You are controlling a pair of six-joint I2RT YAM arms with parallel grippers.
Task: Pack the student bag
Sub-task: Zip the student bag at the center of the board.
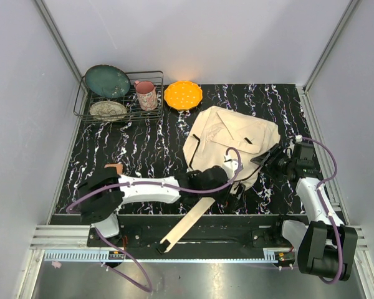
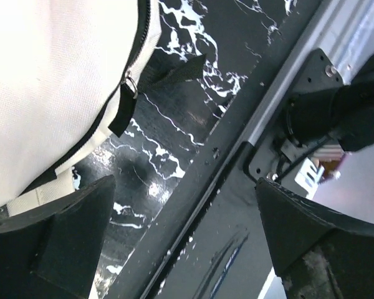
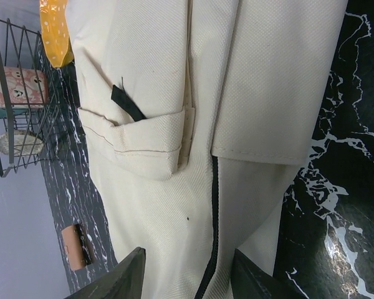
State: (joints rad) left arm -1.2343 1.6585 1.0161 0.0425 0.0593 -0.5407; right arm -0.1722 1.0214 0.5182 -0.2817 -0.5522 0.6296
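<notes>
Cream student bag | left jaws wide, empty | right jaws parted, empty

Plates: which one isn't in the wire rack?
The orange plate, on the table beside the rack; the green plate and speckled plate sit inside it.

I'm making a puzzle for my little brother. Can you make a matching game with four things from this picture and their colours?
Things:
1 student bag
2 mug
3 dotted plate
4 leaning plate

Colours:
A orange
B dark green
C cream
D pink

Pairs: 1-C, 2-D, 3-A, 4-B
</notes>
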